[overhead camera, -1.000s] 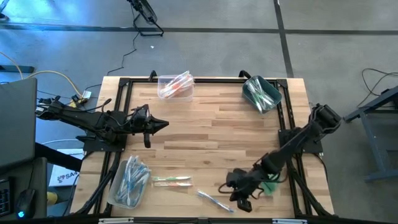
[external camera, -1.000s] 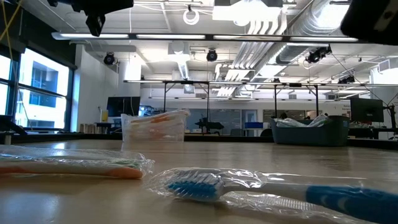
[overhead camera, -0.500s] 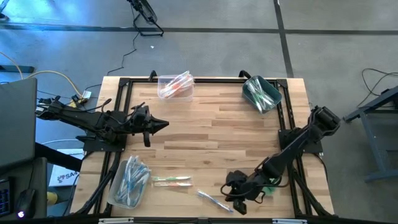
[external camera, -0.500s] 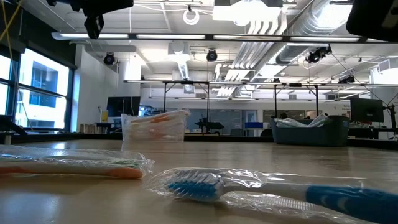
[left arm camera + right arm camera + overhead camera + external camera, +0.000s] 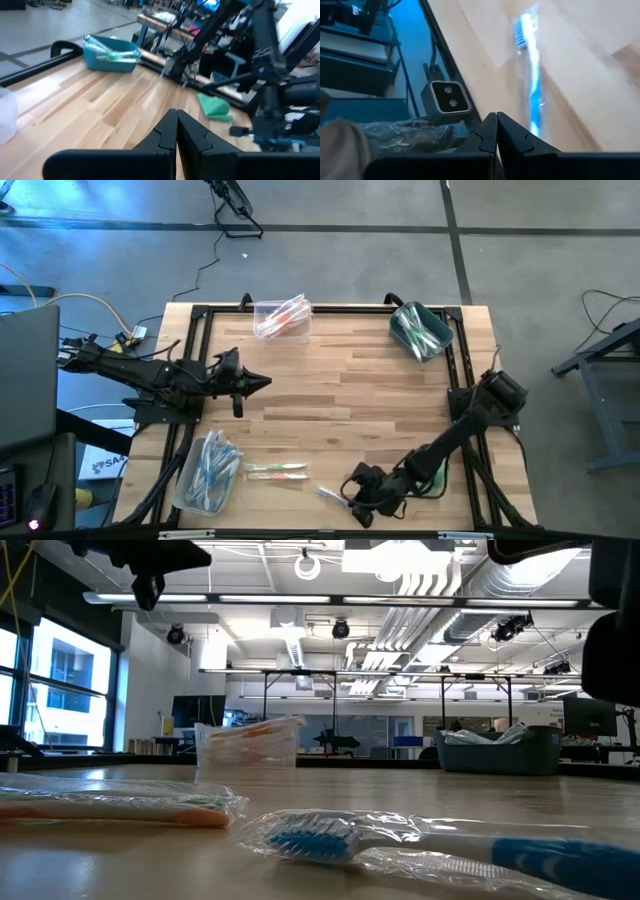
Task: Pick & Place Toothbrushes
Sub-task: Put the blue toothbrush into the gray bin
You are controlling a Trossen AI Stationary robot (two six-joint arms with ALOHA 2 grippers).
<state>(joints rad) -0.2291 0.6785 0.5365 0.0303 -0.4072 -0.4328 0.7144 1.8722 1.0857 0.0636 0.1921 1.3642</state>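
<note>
Slid over from beside the green cloth (image 5: 433, 481) toward the blue toothbrush (image 5: 334, 499) at the table's near edge: right gripper (image 5: 356, 505), fingers pressed together, nothing between them, now right above that wrapped brush, with contact impossible to judge. Unchanged all the while: left gripper (image 5: 262, 381), likewise pinched shut and empty, hanging over the bare wooden table (image 5: 350, 390) left of centre.

Starting from the left of the table: clear bin (image 5: 207, 472) at the near-left corner, packed with blue-accented toothbrushes. Just right of that bin, a wrapped pair, orange and green (image 5: 277, 471), flat on the wood. Next along, the blue toothbrush, loose in its crinkled wrapper, bristles close to the low camera (image 5: 312, 837). Beyond it, the green cloth, partly under the right arm.

Along the far edge, again from the left: clear bin with orange toothbrushes (image 5: 282, 317), then the teal bin (image 5: 421, 329) holding green ones at the far-right corner.

Through the right wrist camera: closed fingertips (image 5: 496, 131) pointing at the blue brush (image 5: 530, 75), the small low camera (image 5: 447, 103) just off the table edge.
</note>
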